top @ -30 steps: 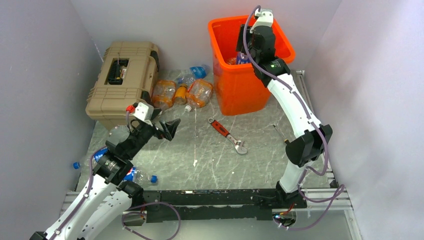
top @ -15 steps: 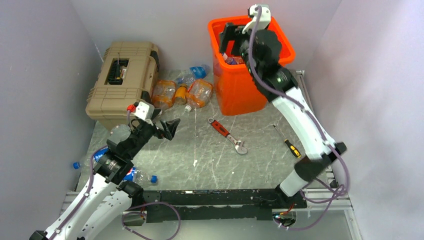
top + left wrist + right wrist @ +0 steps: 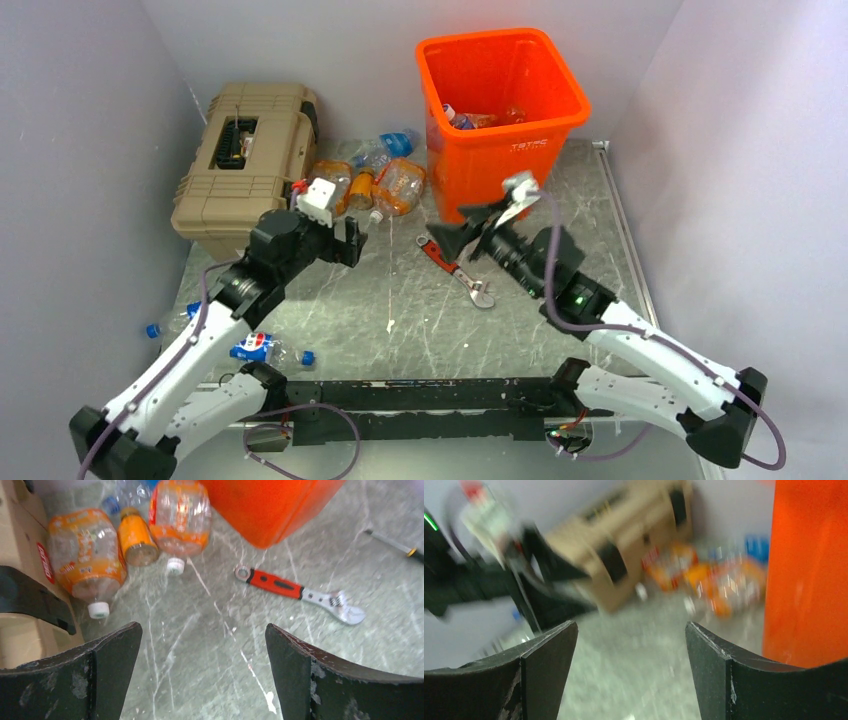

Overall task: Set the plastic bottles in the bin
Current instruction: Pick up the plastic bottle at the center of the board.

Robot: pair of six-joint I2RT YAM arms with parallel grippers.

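Note:
The orange bin [image 3: 505, 150] stands at the back right with a few bottles [image 3: 468, 118] inside. Three orange-tinted bottles [image 3: 362, 187] and a clear, blue-labelled one [image 3: 385, 148] lie between the toolbox and the bin. The orange ones show in the left wrist view [image 3: 85, 560], and blurred in the right wrist view [image 3: 714, 575]. Two clear bottles [image 3: 262, 348] lie near the left arm's base. My left gripper [image 3: 350, 240] is open and empty, just short of the orange bottles. My right gripper [image 3: 462, 225] is open and empty, in front of the bin.
A tan toolbox [image 3: 245, 150] stands at the back left. A red-handled wrench [image 3: 455, 270] lies mid-table under my right gripper, and shows in the left wrist view [image 3: 295, 592]. A screwdriver [image 3: 395, 542] lies to the right. Grey walls close in on three sides.
My right arm has swung out of the bin and over the table in front of it, jaws open and empty. My left arm has barely moved, still short of the orange bottles.

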